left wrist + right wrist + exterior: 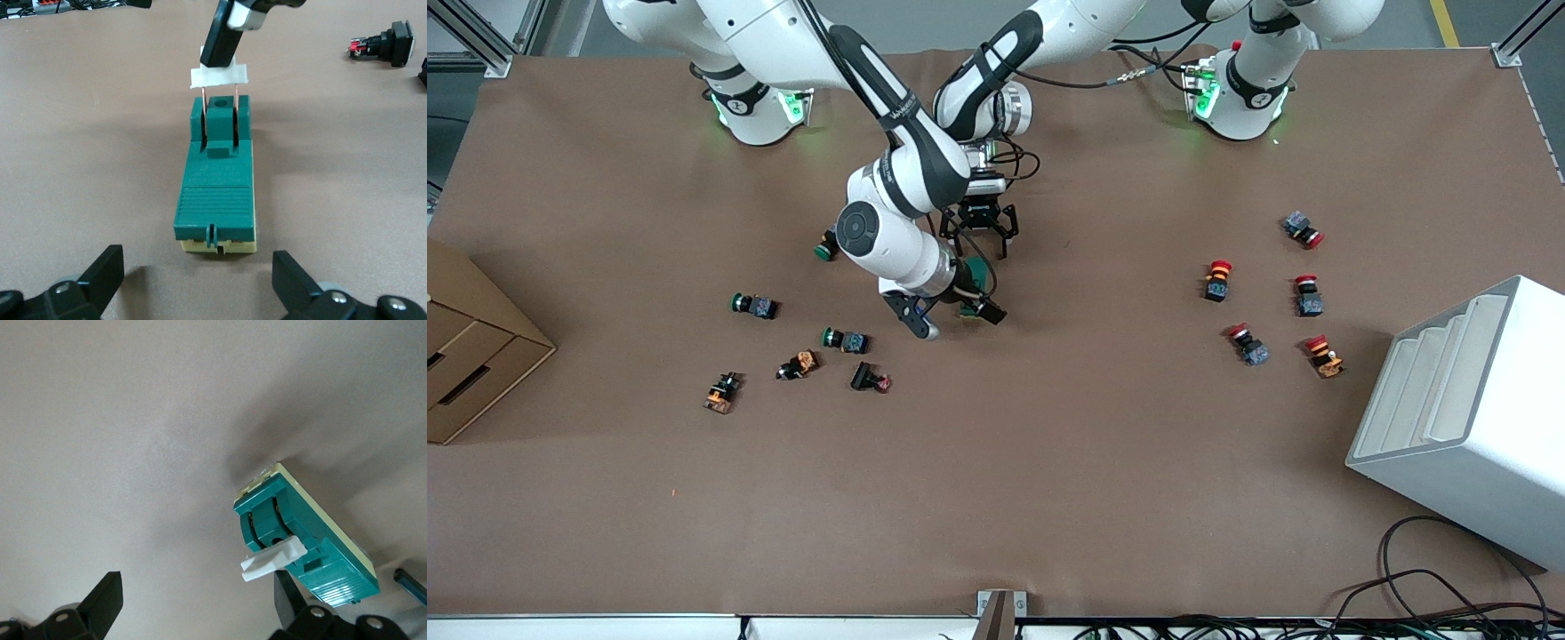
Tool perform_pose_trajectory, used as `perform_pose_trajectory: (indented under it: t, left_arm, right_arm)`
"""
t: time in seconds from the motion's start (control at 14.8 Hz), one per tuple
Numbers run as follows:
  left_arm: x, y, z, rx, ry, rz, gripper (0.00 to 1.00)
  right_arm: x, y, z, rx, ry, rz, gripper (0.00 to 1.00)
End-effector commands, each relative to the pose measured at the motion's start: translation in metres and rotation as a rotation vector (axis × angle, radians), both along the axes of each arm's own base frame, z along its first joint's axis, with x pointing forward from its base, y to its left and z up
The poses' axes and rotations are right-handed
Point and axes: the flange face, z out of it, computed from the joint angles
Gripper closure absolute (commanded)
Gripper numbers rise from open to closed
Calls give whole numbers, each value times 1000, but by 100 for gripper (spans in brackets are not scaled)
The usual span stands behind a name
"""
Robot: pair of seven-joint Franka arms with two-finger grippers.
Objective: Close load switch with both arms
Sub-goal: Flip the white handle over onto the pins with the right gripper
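The load switch (971,300) is a dark green block on a cream base, lying on the brown table and partly hidden by the right arm. In the left wrist view, the switch (217,193) has its white lever (219,75) raised on two thin metal blades. My right gripper (953,318) is open over the lever end, and one of its fingers (223,37) touches the lever. The right wrist view shows the switch (313,540), its lever (273,558) and the right gripper (197,597). My left gripper (980,236) is open and empty, low over the table at the switch's other end (198,277).
Green-capped and orange push-buttons (754,305) (845,339) (799,364) lie toward the right arm's end. Several red-capped push-buttons (1216,278) lie toward the left arm's end. A cardboard box (471,347) and a white rack (1467,418) stand at the table's ends.
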Motion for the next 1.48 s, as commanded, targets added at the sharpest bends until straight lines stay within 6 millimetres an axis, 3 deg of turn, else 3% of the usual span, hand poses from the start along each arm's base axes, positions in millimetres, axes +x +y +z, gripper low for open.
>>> perform_pose_trajectory:
  t: [0.0, 0.54, 1.08, 1.21, 1.35, 1.41]
  left_arm:
    - [-1, -1, -9, 10, -4, 9, 0]
    - [2, -1, -8, 12, -5, 9, 0]
    - [4, -1, -5, 9, -8, 11, 0]
    - [4, -1, -5, 10, -7, 13, 0]
    - [4, -2, -4, 9, -8, 11, 0]
    - [4, -1, -5, 11, -9, 11, 0]
  right_arm:
    - [3, 4, -9, 4, -6, 2, 0]
    - [20, -2, -17, -20, -32, 20, 0]
    - [24, -1, -33, -42, -42, 32, 0]
    - [39, -11, -23, -59, -70, 38, 0]
    - [54, -36, -16, -125, -58, 102, 0]
    - [63, -52, 1, -161, -52, 169, 0]
